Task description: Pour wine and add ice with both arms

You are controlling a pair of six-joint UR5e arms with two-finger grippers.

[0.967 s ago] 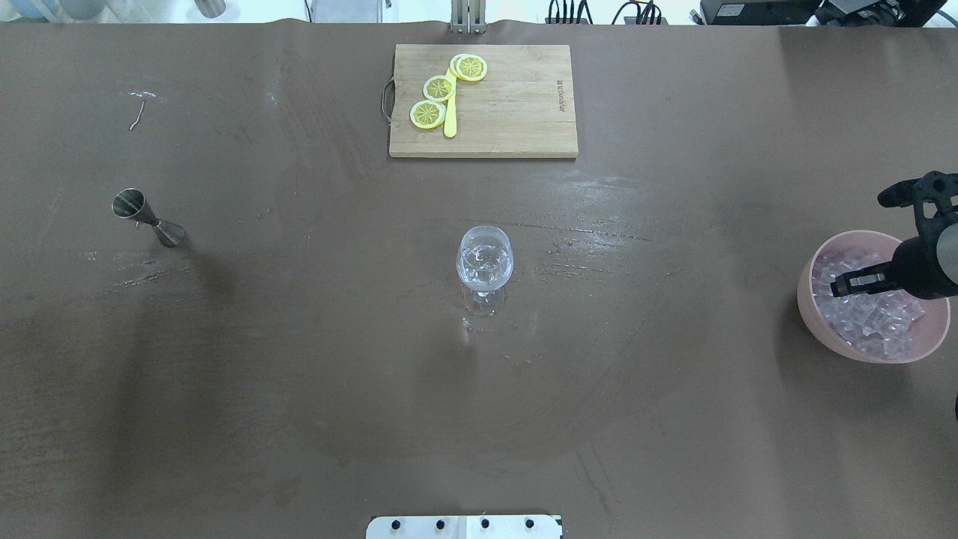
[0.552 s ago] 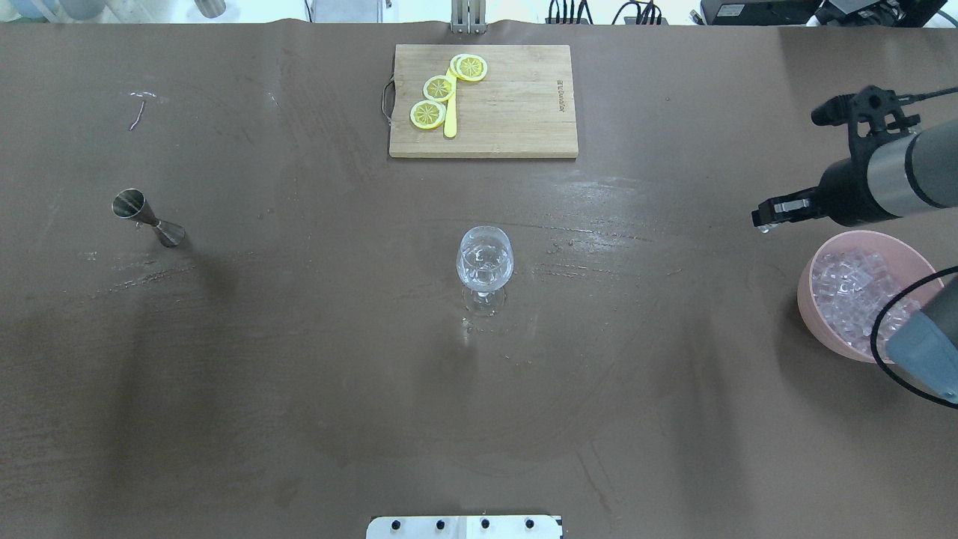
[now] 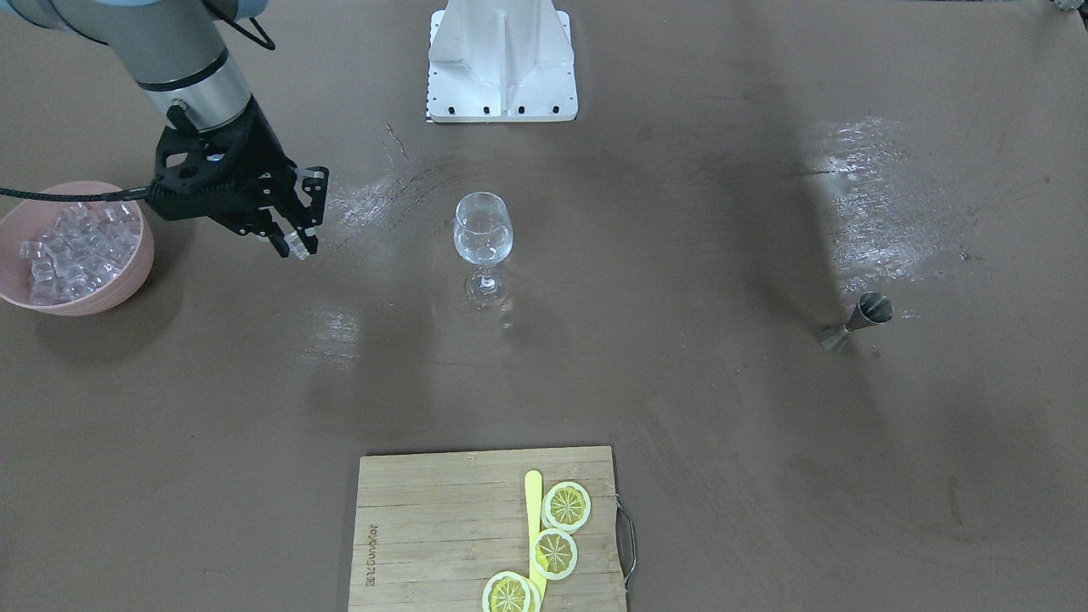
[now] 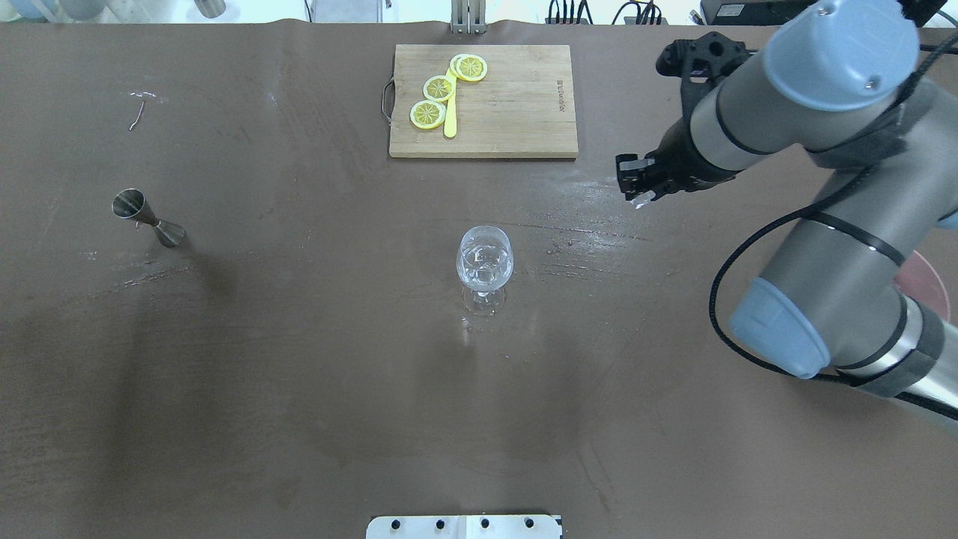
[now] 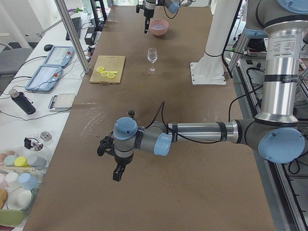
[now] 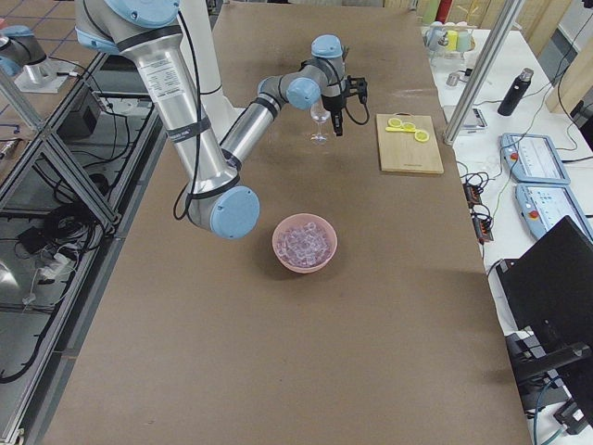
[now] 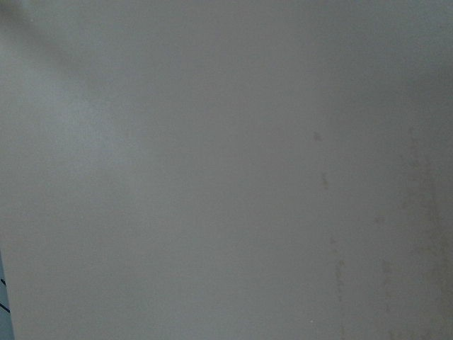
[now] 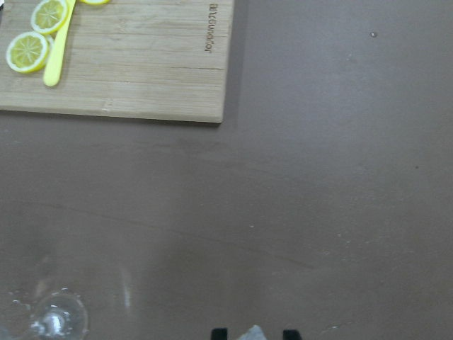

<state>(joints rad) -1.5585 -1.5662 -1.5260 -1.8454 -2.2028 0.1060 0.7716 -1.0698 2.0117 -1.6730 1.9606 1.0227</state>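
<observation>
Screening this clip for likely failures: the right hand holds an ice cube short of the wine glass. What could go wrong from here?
1. The ice cube sits at the very tips of the right hand; small and glossy, it could slip out onto the table before reaching the wine glass.
2. The glass stands tall on a narrow stem; a low approach might clip its rim and tip it.

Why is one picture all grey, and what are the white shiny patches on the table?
Left wrist view: it shows just bare table, blurry and nearly featureless. Front-facing view: the white patches are light glaring off it.
</observation>
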